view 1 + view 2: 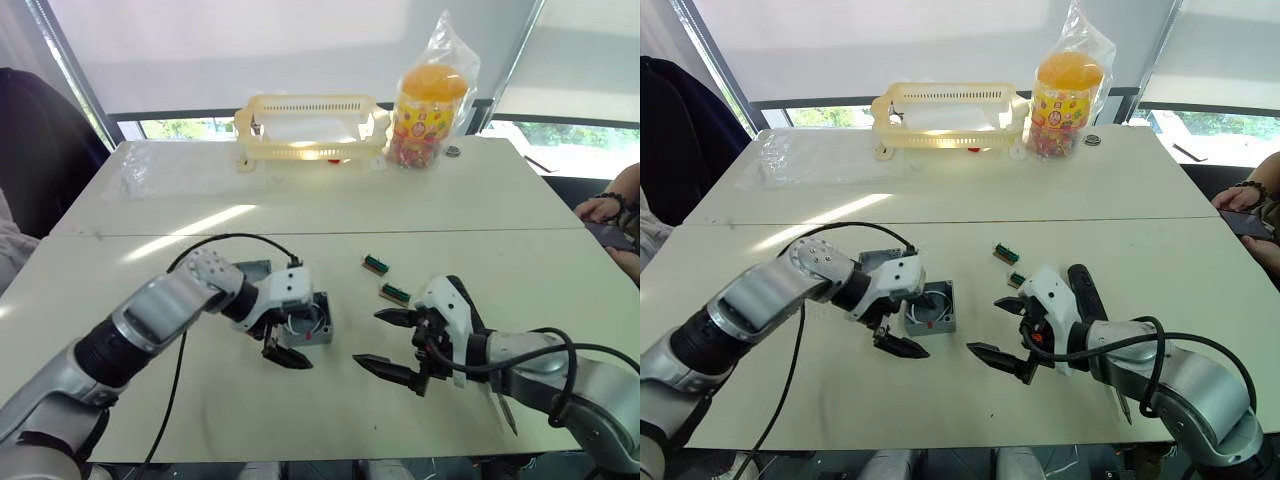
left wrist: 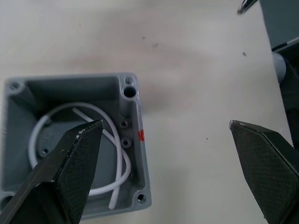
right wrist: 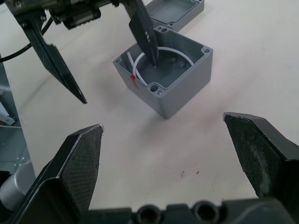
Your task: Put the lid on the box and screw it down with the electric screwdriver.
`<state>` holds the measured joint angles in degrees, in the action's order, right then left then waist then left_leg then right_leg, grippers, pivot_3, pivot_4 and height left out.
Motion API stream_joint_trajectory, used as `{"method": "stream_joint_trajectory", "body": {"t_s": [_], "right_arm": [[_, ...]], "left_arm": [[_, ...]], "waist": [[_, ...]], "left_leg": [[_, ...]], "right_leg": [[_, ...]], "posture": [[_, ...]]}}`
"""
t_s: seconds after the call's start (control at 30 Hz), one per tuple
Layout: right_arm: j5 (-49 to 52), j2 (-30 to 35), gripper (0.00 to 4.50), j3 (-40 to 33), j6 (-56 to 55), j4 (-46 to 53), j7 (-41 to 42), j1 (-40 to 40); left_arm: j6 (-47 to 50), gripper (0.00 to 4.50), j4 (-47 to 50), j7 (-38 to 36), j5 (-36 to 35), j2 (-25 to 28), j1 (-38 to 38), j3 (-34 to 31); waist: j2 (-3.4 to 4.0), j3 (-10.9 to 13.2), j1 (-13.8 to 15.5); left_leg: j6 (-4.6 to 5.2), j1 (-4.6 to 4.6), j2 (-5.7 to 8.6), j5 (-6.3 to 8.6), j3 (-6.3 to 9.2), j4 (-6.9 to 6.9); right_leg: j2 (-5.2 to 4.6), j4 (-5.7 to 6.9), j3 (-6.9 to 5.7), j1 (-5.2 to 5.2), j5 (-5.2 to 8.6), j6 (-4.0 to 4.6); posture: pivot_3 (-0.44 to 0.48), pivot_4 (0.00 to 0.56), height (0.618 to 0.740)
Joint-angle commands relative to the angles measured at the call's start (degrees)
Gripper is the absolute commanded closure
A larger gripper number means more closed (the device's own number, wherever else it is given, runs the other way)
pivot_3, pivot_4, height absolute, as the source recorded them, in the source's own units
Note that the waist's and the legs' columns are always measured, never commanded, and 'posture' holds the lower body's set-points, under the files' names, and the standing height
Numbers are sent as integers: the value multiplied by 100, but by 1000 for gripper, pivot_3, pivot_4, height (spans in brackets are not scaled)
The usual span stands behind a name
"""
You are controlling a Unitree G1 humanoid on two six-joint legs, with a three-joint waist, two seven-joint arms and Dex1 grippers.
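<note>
Probably light, stiff, smooth plastic: grip box by opposite outer walls, clear of coil. Left gripper jaws apart, 1 finger inside box; right gripper jaws apart, empty.

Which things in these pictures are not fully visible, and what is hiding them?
- Lid: in the right wrist view, cut off by the top edge; in the head views, mostly behind the left arm.
- Box floor: in the left wrist view, partly under a finger of the left claw.
- Electric screwdriver: in the head views, mostly covered by the right arm.
</note>
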<state>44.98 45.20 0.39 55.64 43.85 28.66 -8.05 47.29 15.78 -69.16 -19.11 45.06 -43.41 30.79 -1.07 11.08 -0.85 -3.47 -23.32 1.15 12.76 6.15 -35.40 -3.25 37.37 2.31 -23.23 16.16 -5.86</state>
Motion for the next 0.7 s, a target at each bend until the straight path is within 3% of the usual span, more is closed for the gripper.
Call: {"method": "stream_joint_trajectory", "body": {"t_s": [0.03, 0.07, 0.17, 0.4, 0.57, 0.7], "right_arm": [[-54, -46, 0, -80, -144, 242, -27, 14], [-61, -54, 0, -83, -149, 248, -37, 21], [-90, -82, 0, -92, -159, 259, -78, 32], [-78, -121, 0, -147, -130, 284, -148, -1], [-27, -103, 0, -213, -91, 316, -177, -5], [76, -33, 0, -287, -28, 386, -131, 49]], "left_arm": [[-241, 62, -115, 63, 276, -149, 1, 77], [-273, 62, -161, 73, 332, -197, 18, 99], [-386, 907, -271, 98, 476, -329, 72, 138], [-568, 4461, -358, 20, 737, -416, 144, 224], [-875, 4461, -619, -57, 988, -510, -18, 248], [-1815, 4461, -1011, -516, 1169, -545, -187, 264]], "waist": [[1, -1, 3], [1, -1, 4], [1, -1, 4], [1, -2, 2], [7, -10, 25], [7, -10, 23]], "left_leg": [[0, 0, 0, 0, 0, -2], [0, 0, 0, 0, 0, -3], [0, 0, 1, 0, 0, -4], [0, 1, 0, 0, 2, -4], [0, 1, 3, 0, 6, -23], [0, 1, 4, 0, 7, -33]], "right_leg": [[0, 1, 0, 0, 0, 0], [0, 1, 0, 1, 0, 0], [-1, 1, 0, 1, 0, 0], [0, 8, 0, 0, 0, 0], [-3, 8, -5, 13, 0, -1], [-3, 10, -5, 17, -1, 0]], "posture": [[0, 150, 740], [0, 150, 740], [0, 150, 740], [0, 150, 740], [0, 150, 740], [0, 150, 740]]}}
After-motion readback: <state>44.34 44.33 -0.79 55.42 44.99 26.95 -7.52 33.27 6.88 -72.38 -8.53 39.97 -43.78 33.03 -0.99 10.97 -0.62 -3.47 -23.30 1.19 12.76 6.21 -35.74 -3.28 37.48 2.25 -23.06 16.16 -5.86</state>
